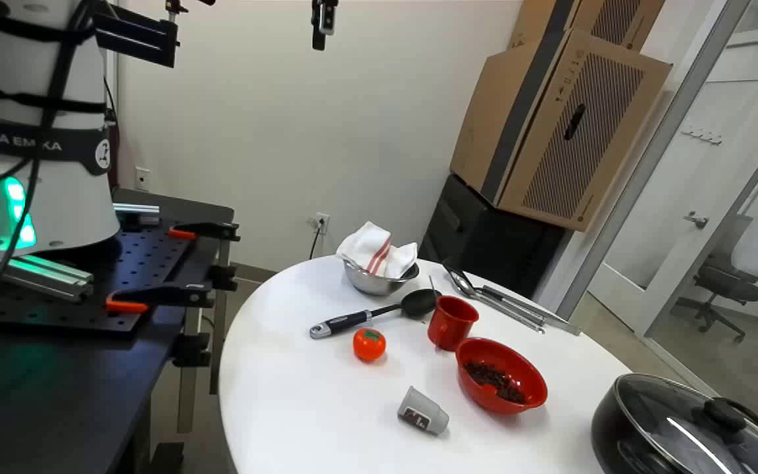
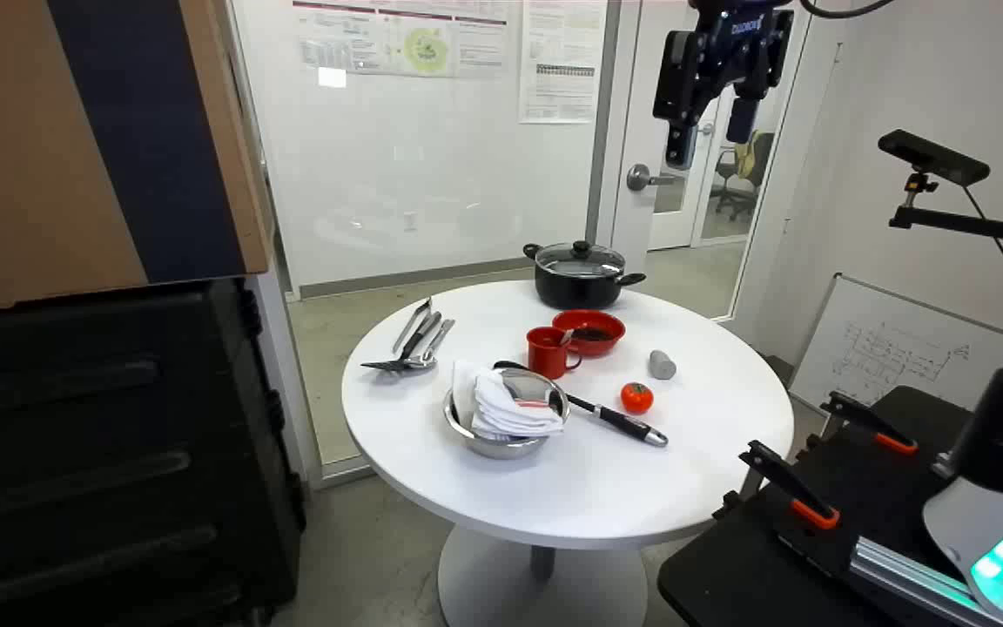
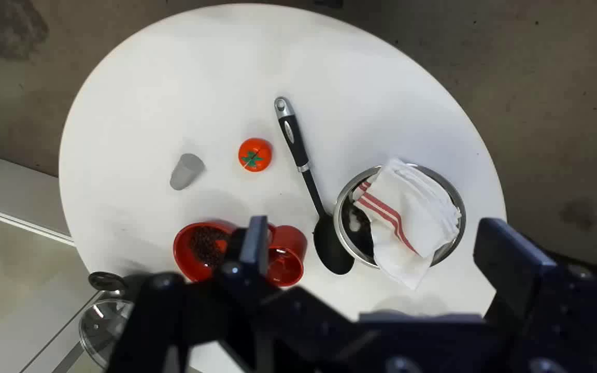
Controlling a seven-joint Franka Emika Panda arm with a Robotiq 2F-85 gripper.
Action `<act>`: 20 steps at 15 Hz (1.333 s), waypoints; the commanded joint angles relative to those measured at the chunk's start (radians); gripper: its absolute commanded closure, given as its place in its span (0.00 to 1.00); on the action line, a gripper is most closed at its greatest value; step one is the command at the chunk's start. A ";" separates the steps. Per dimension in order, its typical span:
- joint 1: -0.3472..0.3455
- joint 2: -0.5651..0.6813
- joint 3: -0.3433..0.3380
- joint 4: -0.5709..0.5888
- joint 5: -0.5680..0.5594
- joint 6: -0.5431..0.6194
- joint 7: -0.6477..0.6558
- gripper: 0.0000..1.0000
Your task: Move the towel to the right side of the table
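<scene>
The towel is white with red stripes. It lies folded in a metal bowl (image 1: 376, 284), and one corner hangs over the rim. The towel shows in both exterior views (image 1: 371, 249) (image 2: 510, 409) and in the wrist view (image 3: 407, 217). The bowl (image 2: 501, 449) stands on the round white table (image 2: 693, 470), near its edge. My gripper (image 2: 711, 135) is high above the table, with its fingers apart and nothing between them. In the wrist view the gripper (image 3: 381, 242) has the towel below, seen between its spread fingers. In an exterior view only a fingertip part (image 1: 324, 25) shows at the top edge.
A black spoon (image 3: 294, 137) lies beside the bowl, its head close to the rim. A red mug (image 1: 451, 322), a red bowl (image 1: 531, 378) with dark bits, a tomato (image 2: 636, 398), a grey cup (image 2: 662, 364), a lidded pot (image 2: 580, 283) and metal utensils (image 2: 419, 340) share the table.
</scene>
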 commanded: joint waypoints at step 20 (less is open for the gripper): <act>-0.126 0.119 -0.019 -0.041 0.004 0.395 0.247 0.00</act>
